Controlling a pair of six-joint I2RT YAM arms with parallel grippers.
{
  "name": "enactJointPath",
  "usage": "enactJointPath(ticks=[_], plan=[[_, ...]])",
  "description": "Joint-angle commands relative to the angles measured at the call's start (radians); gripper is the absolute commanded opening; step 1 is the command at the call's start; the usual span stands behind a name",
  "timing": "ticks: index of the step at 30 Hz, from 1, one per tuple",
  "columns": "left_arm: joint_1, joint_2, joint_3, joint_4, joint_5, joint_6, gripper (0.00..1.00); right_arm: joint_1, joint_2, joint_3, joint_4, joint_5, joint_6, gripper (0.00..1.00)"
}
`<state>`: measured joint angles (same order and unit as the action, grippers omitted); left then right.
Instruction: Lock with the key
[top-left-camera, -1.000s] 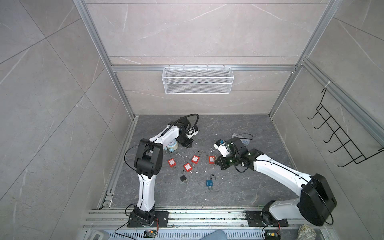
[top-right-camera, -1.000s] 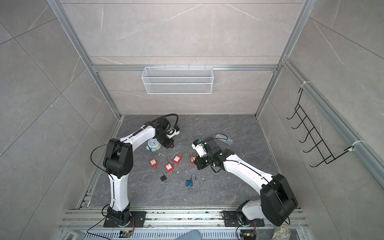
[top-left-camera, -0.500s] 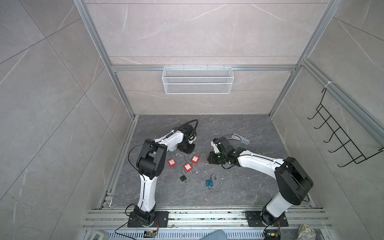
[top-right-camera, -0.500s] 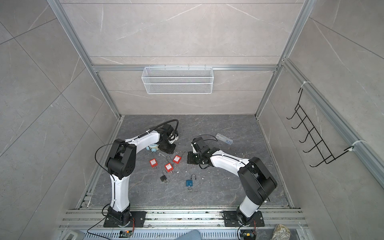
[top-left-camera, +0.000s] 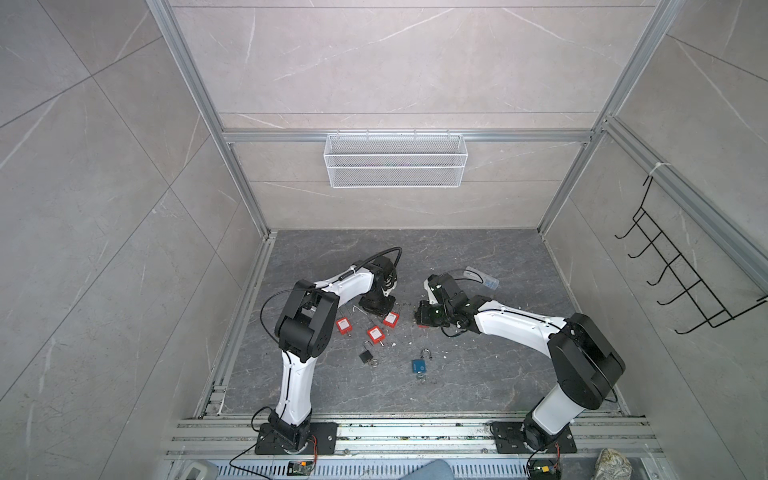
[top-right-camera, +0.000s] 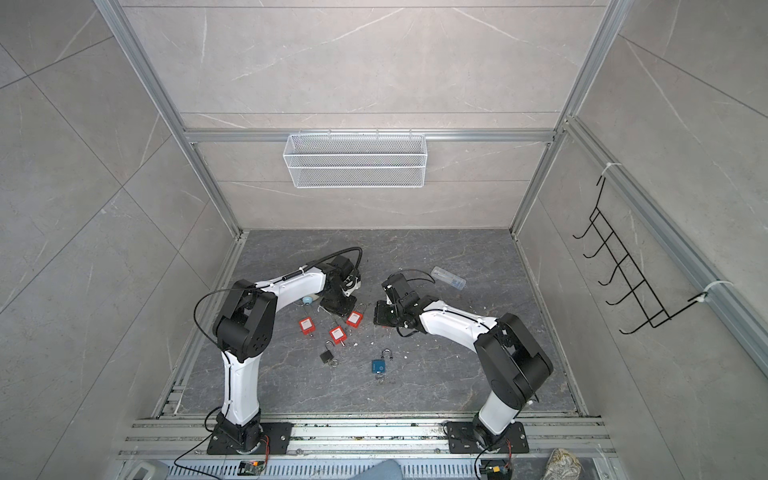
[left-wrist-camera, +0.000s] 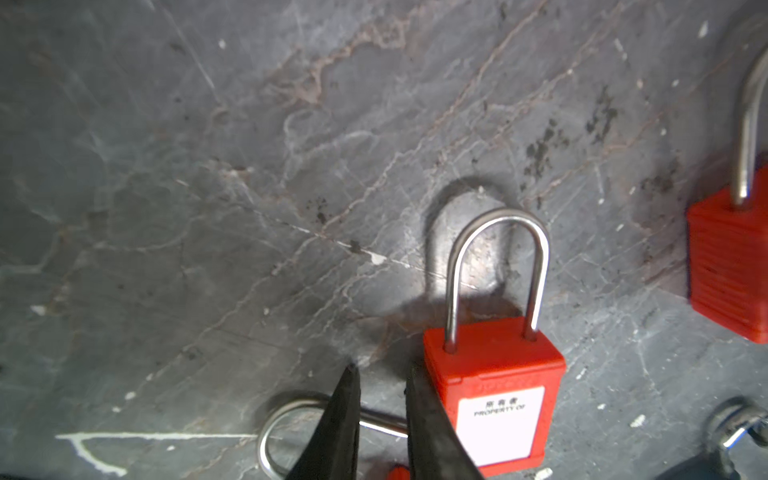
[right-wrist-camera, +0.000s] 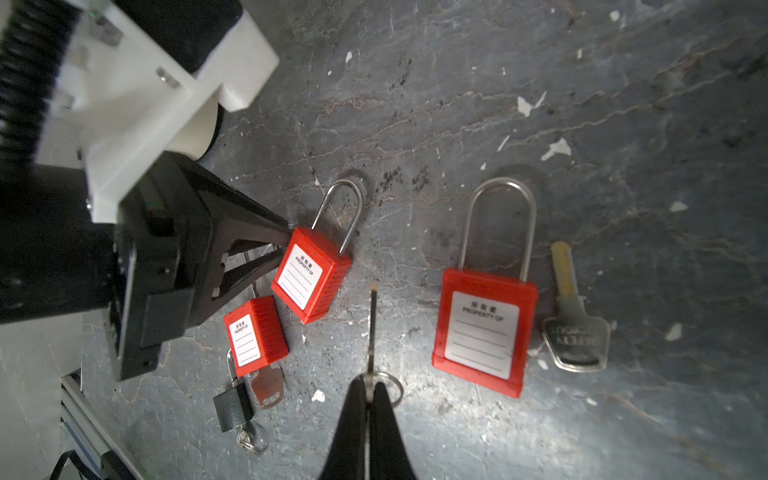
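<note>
The right gripper (right-wrist-camera: 370, 384) pinches the key (right-wrist-camera: 372, 324) tight, blade parallel to the red padlock (right-wrist-camera: 484, 328) just beside; the left gripper (left-wrist-camera: 380, 374) has its jaws slightly apart.

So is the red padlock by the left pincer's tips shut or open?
Shut: both legs of the padlock's shackle go into its red body. Whether it's actually latched, I cannot tell.

left arm is reaching low, left gripper (left-wrist-camera: 381, 372) is sitting with jaws slightly apart just beside the red padlock (left-wrist-camera: 490, 365). right arm is stretching low too, right gripper (right-wrist-camera: 370, 386) is pinching a key (right-wrist-camera: 373, 324) near that padlock.
</note>
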<state>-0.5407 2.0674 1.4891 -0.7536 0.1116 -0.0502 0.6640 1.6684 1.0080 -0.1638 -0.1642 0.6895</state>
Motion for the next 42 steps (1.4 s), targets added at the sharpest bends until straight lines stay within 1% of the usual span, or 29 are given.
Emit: enactJointPath(ticks=[1,4,9,15,20,27,32,35,36,40,42], plan=[[-0.007,-0.026,-0.025,-0.034,0.054,-0.036,0.23,0.009,0.013,0.004,0.026,0.016,0.008,0.0],[-0.007,-0.034,-0.037,-0.041,0.101,-0.033,0.24,0.009,0.018,0.016,0.009,0.011,-0.024,0.0],[-0.008,-0.039,-0.048,-0.049,0.148,-0.043,0.23,0.009,0.047,0.069,-0.059,-0.007,-0.088,0.0],[-0.007,-0.057,-0.082,-0.037,0.149,-0.052,0.24,0.009,0.115,0.098,-0.074,-0.027,-0.101,0.0],[-0.008,-0.071,-0.103,-0.018,0.167,-0.062,0.23,0.009,0.187,0.151,-0.11,-0.044,-0.142,0.0],[-0.007,-0.076,-0.119,0.001,0.187,-0.066,0.23,0.009,0.236,0.183,-0.118,-0.055,-0.156,0.01],[-0.008,-0.081,-0.121,0.009,0.191,-0.065,0.23,0.01,0.248,0.203,-0.144,-0.05,-0.172,0.07],[-0.008,-0.088,-0.119,0.01,0.188,-0.061,0.24,0.01,0.226,0.206,-0.156,-0.023,-0.185,0.13],[-0.007,-0.091,-0.12,0.01,0.189,-0.06,0.24,0.011,0.215,0.206,-0.157,-0.011,-0.191,0.18],[-0.004,-0.116,-0.113,0.008,0.168,-0.049,0.24,0.018,0.164,0.191,-0.117,-0.009,-0.209,0.31],[0.0,-0.131,-0.107,0.005,0.156,-0.044,0.24,0.022,0.151,0.204,-0.132,0.007,-0.216,0.32]])
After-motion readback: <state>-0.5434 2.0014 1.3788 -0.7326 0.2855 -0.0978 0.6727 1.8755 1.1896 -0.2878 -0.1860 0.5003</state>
